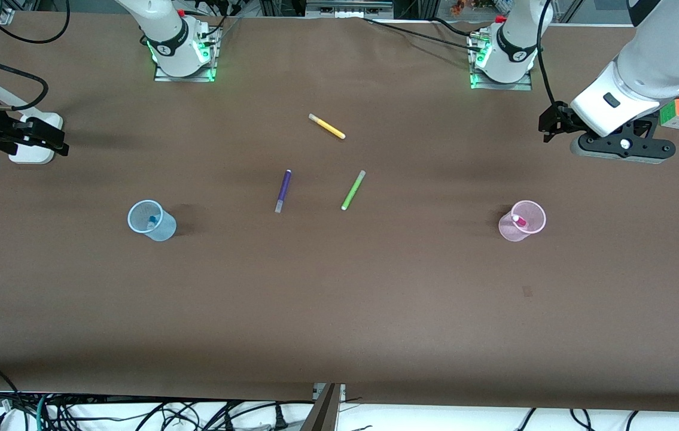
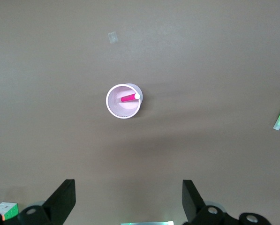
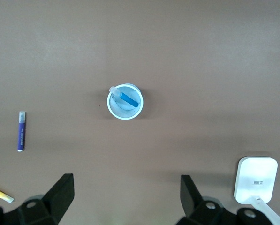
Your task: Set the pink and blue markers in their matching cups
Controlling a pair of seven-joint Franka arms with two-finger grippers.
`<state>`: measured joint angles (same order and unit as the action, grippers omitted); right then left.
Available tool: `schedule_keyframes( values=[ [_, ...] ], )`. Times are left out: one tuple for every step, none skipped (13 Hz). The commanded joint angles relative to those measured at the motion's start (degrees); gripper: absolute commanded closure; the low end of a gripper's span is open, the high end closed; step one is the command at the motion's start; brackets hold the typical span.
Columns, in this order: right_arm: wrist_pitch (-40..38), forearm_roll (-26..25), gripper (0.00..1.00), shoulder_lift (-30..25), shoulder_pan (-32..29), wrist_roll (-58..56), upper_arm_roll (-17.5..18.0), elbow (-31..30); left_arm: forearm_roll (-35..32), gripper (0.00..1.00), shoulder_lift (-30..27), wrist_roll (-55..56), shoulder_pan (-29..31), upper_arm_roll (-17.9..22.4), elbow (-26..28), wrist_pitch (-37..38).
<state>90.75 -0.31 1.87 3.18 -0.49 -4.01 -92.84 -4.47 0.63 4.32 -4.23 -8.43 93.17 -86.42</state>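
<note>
The light pink cup point(image 1: 509, 230) stands toward the left arm's end of the table with the pink marker point(image 1: 519, 221) leaning inside it. Both show in the left wrist view, cup point(image 2: 117, 108) and marker point(image 2: 128, 98). The light blue cup point(image 1: 163, 230) stands toward the right arm's end with the blue marker point(image 1: 151, 221) inside; the right wrist view shows cup point(image 3: 121, 111) and marker point(image 3: 128, 98). My left gripper point(image 1: 550, 124) point(image 2: 129, 197) is open and empty, held high, apart from the pink cup. My right gripper point(image 1: 55, 139) point(image 3: 127, 194) is open and empty, held high, apart from the blue cup.
A purple pen point(image 1: 283, 190), a green pen point(image 1: 353, 190) and a yellow pen point(image 1: 327, 126) lie mid-table between the cups. A Rubik's cube point(image 1: 678, 113) sits by the left arm. A white device point(image 1: 34, 143) lies under the right gripper.
</note>
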Motion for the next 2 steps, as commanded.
schedule_keyframes(
  values=[
    [-0.83,-0.74,0.00,0.42,-0.10,0.05,0.06,1.17,-1.24,0.00,0.95,0.16,0.37,-0.44,-1.85,1.25],
    [-0.92,-0.83,0.00,0.42,-0.01,0.14,0.06,1.17,-1.24,0.00,1.21,0.16,0.37,-0.45,-1.94,1.25]
  ],
)
